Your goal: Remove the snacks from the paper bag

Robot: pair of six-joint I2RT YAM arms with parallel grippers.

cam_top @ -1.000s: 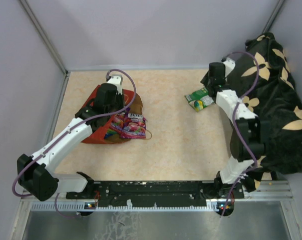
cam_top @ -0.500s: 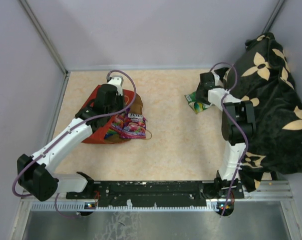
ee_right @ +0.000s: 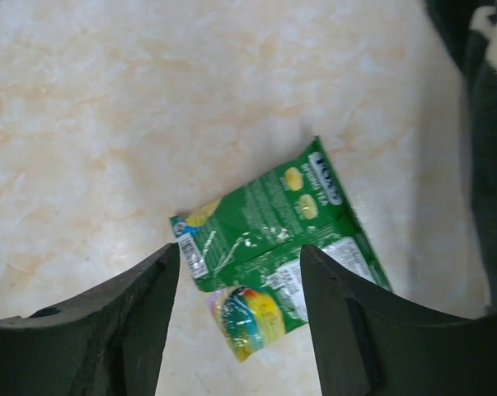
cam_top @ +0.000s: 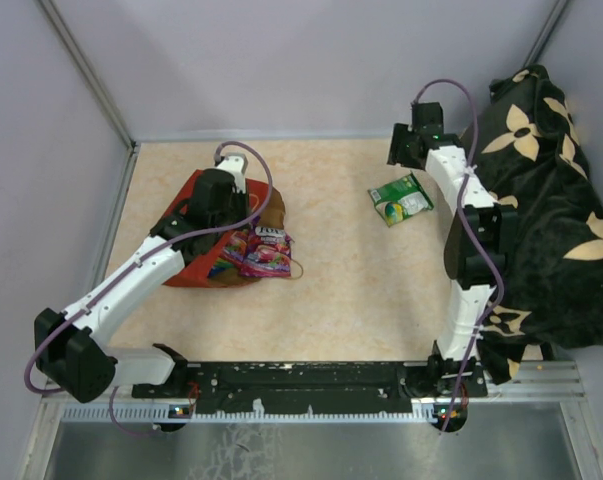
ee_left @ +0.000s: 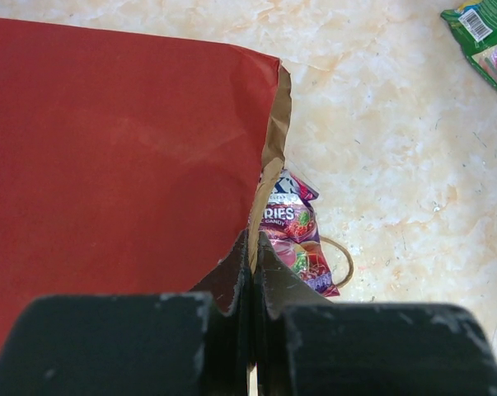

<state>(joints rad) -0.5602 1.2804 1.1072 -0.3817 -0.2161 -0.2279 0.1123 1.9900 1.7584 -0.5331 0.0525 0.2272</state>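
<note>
Step in hand: unloading is under way, one snack out and the rest to go. Left gripper (ee_left: 253, 247) is clamped shut on the paper bag (ee_left: 116, 165), pinching the brown-lined rim at the bag's mouth, so it is acting as the anchor. The bag lies on its side on the table (cam_top: 351, 300). A cluster of purple-pink candy packets (cam_top: 264, 250) sits right at its mouth, half spilling out, next to the thin loop handle (ee_left: 345, 256). More glossy colour shows deeper inside the bag, but I cannot tell which packets those are. The green packet (ee_right: 273, 231) is out of the bag – flat on the table, well apart from it, off on the side the mouth faces. Right gripper (ee_right: 238, 256) hangs out there too, far from the bag and raised off the table. Its jaws stand wide with nothing in them, and the green packet shows below between the fingers, untouched. The black flowered cloth (cam_top: 561, 200) lies farther from the bag again and is not part of the job. My read of the next move: bring the right arm across to the bag's mouth, come in low along the table, and take the nearest purple-pink packet by its free edge. Left should keep its pinch so the bag does not slide or fold shut. Watch the handle loop at the mouth, it looks easy to snag.
</note>
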